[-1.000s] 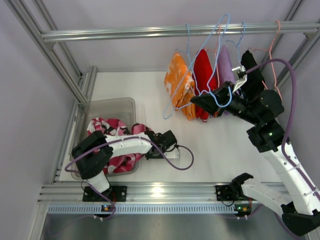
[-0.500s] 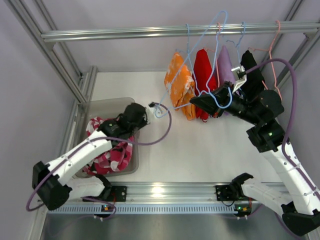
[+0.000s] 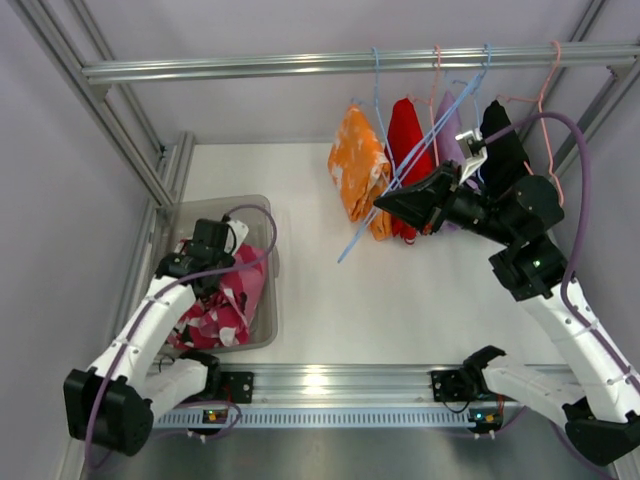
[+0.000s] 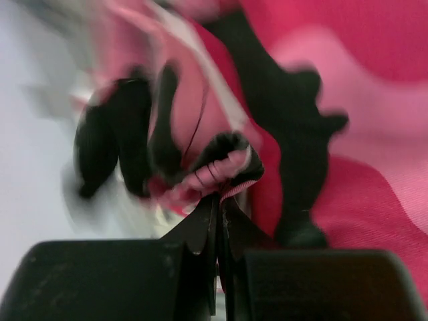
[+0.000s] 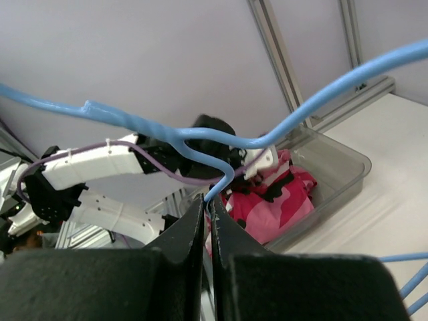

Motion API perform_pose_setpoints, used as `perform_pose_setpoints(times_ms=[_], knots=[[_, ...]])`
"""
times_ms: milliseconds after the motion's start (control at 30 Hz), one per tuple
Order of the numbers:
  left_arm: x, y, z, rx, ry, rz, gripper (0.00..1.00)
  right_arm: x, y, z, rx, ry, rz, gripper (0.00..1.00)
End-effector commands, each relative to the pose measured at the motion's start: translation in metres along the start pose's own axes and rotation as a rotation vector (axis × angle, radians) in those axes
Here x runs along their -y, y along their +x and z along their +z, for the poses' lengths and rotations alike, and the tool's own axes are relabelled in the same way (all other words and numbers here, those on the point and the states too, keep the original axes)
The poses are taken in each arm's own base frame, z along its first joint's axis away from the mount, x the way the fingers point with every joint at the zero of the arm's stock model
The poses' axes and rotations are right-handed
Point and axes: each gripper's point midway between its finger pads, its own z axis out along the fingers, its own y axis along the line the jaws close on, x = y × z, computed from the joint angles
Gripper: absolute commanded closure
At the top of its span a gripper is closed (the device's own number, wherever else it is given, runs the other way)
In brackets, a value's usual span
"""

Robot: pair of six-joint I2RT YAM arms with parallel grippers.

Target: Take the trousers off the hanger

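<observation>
The pink-white-black camouflage trousers (image 3: 225, 300) lie bunched in the clear bin (image 3: 268, 215). My left gripper (image 3: 208, 262) is over the bin and shut on a fold of them (image 4: 221, 170). The orange trousers with white blotches (image 3: 357, 165) hang from a hanger on the rail. My right gripper (image 3: 382, 204) is shut on the wire of a bare light-blue hanger (image 3: 355, 243), which is held slanted in the air. In the right wrist view the wire (image 5: 227, 140) is pinched between the jaws, with the camouflage trousers (image 5: 281, 200) in the bin beyond.
An aluminium rail (image 3: 250, 66) crosses the back. Red (image 3: 405, 150), purple (image 3: 450, 120) and black (image 3: 505, 150) garments hang from it beside the orange trousers. Frame posts stand at left and right. The bin (image 5: 348, 160) sits at the table's left.
My left arm has pulled back from the low end of the blue hanger to over the bin and now pinches the camouflage cloth. The blue hanger has swung into a straighter slant.
</observation>
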Motion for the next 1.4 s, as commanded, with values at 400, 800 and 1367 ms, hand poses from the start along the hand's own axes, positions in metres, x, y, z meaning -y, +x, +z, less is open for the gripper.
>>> perform_pose_setpoints(times_ms=[400,800,1367], knots=[[0.047,0.013,-0.009,0.024,0.337,0.043,0.08,-0.052,-0.039,-0.006,0.06,-0.111,-0.122,1.0],[0.018,-0.135,-0.205,0.802,0.577,-0.175,0.01,-0.075,-0.048,-0.008,0.072,-0.175,-0.165,1.0],[0.066,-0.201,-0.375,1.127,1.497,-0.041,0.14,-0.102,-0.026,0.032,0.036,-0.335,-0.098,1.0]])
